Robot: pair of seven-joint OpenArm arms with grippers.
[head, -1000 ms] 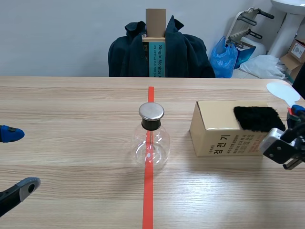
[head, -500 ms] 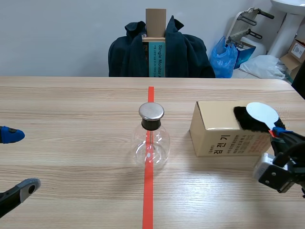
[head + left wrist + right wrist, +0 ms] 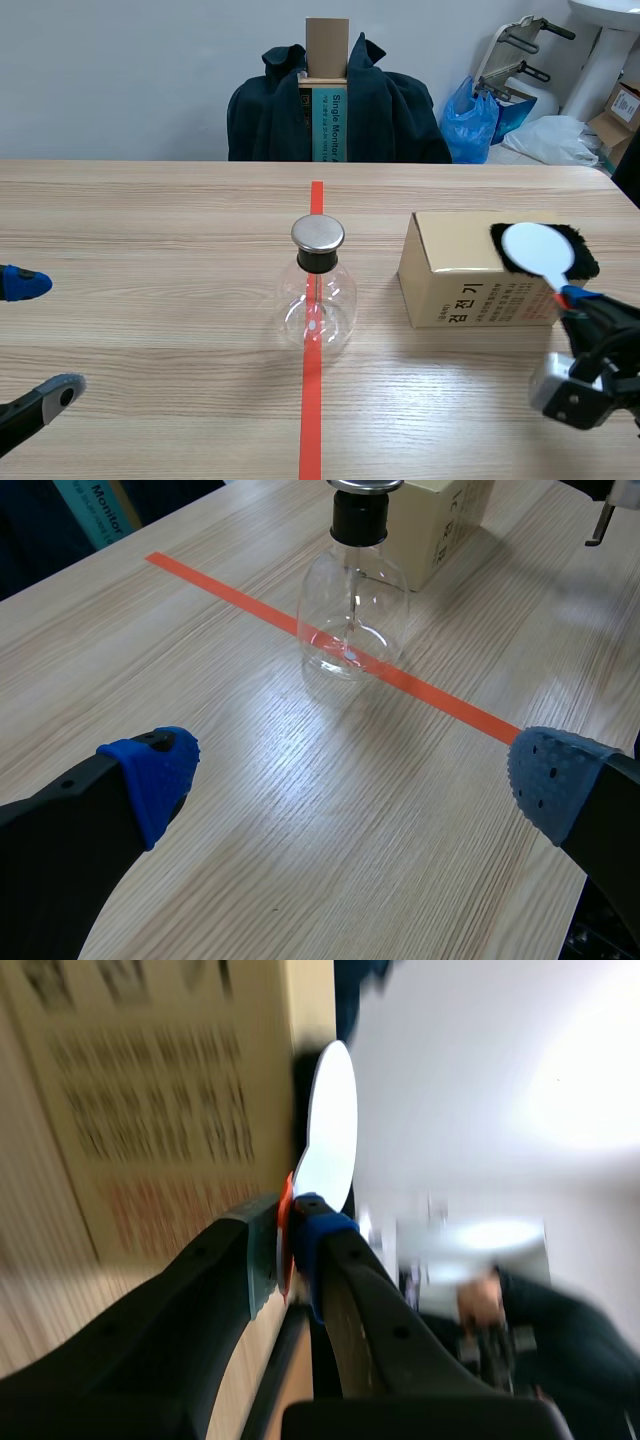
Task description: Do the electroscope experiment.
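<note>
White disc (image 3: 537, 250) over black fur (image 3: 584, 260)

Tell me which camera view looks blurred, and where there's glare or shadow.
Right wrist view: smeared, the box print unreadable, the room behind washed out bright; the white paddle in the right end effector is clearer. Left wrist view: crisp, pale sheen on the table beside the flask. Scene view: crisp, soft shadow in front of the box.
</note>
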